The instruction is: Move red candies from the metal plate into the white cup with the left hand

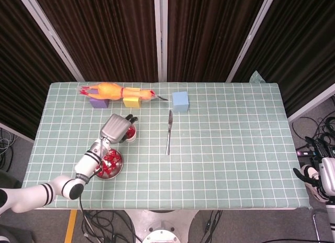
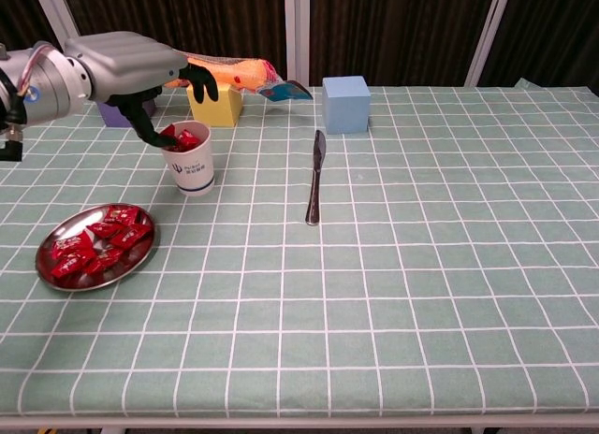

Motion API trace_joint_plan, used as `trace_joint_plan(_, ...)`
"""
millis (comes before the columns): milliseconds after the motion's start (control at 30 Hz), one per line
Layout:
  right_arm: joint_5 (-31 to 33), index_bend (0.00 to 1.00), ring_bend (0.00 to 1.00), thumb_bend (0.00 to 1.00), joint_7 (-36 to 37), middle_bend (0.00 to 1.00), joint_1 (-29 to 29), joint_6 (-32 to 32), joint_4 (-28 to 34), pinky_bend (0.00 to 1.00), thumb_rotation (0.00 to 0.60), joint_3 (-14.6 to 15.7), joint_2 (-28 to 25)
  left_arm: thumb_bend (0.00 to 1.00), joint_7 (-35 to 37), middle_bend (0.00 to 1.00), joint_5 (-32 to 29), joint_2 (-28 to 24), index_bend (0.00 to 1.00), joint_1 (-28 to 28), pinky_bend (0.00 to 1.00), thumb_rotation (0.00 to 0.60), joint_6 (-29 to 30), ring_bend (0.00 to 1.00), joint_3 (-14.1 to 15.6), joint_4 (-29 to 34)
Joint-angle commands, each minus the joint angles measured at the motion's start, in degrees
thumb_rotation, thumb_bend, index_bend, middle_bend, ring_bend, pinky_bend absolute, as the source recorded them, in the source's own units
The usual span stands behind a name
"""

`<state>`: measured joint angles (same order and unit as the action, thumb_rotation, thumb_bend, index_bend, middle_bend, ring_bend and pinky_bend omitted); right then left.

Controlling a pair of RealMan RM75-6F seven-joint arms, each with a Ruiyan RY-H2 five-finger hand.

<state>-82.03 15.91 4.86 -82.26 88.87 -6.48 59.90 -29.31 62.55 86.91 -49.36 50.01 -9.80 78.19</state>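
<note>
The white cup (image 2: 193, 167) stands left of the table's middle, with red candies (image 2: 182, 137) heaped at its mouth. My left hand (image 2: 126, 65) hovers just over the cup, its dark fingers spread and nothing between them; from the head camera this left hand (image 1: 116, 129) covers only the cup's left edge. The metal plate (image 2: 45, 262) lies nearer the front left edge, and several red candies (image 2: 94, 247) lie on it. My right hand (image 1: 309, 177) hangs off the table's right side, holding nothing.
A table knife (image 2: 314, 177) lies right of the cup. A blue cube (image 2: 345, 104), a yellow block (image 2: 215, 107), a purple block (image 1: 98, 102) and a rubber chicken (image 1: 112, 90) stand along the far edge.
</note>
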Motion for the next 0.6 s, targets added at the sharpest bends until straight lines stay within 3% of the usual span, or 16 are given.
trace_joint_plan(33,0.0,0.12,0.09,0.11,0.0,0.19,0.0,0.0,0.0,0.42,0.600,0.0,-0.1,0.27,1.4,0.35,-0.6,-1.1,0.28,1.1,1.00,0.600,1.5,0.92,-0.4,1.7)
trace_joint_plan(200,-0.5,0.12,0.09,0.11,0.0,0.19,0.3,0.2,0.0,0.42,0.600,0.0,-0.1,0.27,6.0,0.35,3.3,-6.2,0.28,6.5,1.00,0.600,8.6,0.92,1.2,7.8)
trace_joint_plan(400,-1.0,0.12,0.09,0.11,0.0,0.19,0.7,0.2,0.1,0.42,0.600,0.0,0.1,0.27,10.8,0.40,11.1,-10.3,0.36,14.2,1.00,0.600,17.5,0.92,6.6,11.5)
trace_joint_plan(600,-1.5,0.12,0.09,0.11,-0.5,0.19,0.7,-0.1,0.7,0.42,0.600,0.2,0.0,0.27,11.2,0.45,17.7,-9.5,0.41,17.6,1.00,0.600,17.7,0.92,13.2,10.4)
